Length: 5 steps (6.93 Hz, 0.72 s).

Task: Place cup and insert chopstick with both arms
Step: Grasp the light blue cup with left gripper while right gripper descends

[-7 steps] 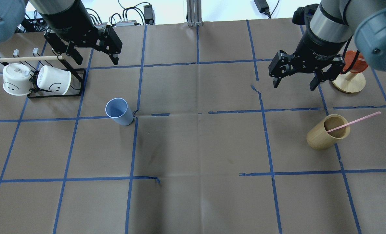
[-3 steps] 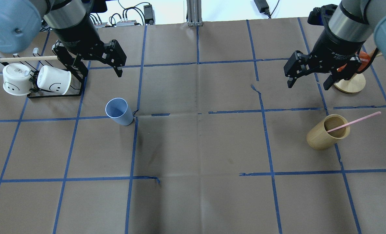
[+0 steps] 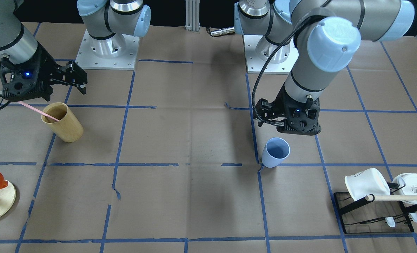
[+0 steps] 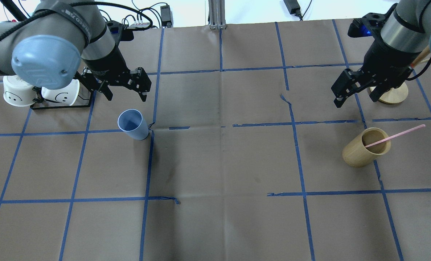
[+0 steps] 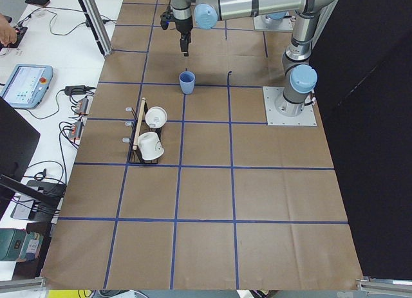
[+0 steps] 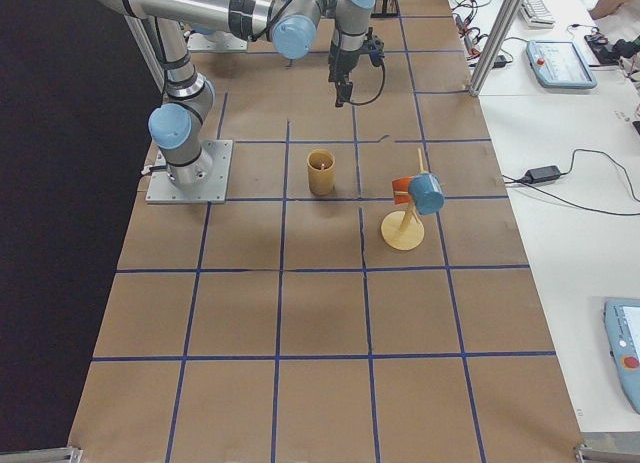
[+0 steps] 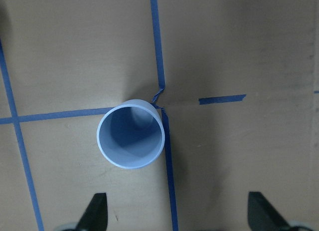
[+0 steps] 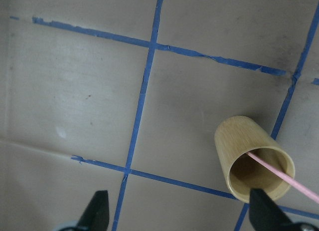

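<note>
The light-blue cup stands upright and empty on the table; it also shows in the front view and the left wrist view. My left gripper is open and empty, hovering just behind the cup and above it. The pale-pink chopstick leans in a tan wooden cup, its top sticking out to the right. My right gripper is open and empty, above and behind the wooden cup. In the right wrist view the chopstick lies inside the wooden cup.
A black mug rack with two white mugs stands at the far left, partly under my left arm. A round wooden stand stands in front of my right gripper. Both arm bases are at the back.
My left arm has swung down. My left gripper moved from beside the mug rack toward the blue cup. My right gripper moved right, nearer the wooden cup. Both stayed open.
</note>
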Each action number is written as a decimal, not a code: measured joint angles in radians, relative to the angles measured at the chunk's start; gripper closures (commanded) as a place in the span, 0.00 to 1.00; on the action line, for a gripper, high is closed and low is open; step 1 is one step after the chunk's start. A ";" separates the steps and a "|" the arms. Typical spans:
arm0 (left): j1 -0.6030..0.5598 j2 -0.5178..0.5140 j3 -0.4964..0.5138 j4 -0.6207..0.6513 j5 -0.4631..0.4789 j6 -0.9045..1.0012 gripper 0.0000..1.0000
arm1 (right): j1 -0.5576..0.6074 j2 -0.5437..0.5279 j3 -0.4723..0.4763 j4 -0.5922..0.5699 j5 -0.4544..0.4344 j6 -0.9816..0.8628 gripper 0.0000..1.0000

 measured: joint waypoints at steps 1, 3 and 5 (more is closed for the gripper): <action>0.035 -0.006 -0.029 0.036 0.001 0.030 0.00 | -0.016 -0.002 0.011 0.000 -0.016 -0.092 0.00; 0.114 -0.015 -0.091 0.066 0.001 0.062 0.00 | -0.027 -0.012 0.008 -0.005 -0.096 -0.220 0.01; 0.136 -0.030 -0.160 0.143 0.001 0.068 0.00 | -0.089 -0.014 0.010 -0.020 -0.104 -0.291 0.03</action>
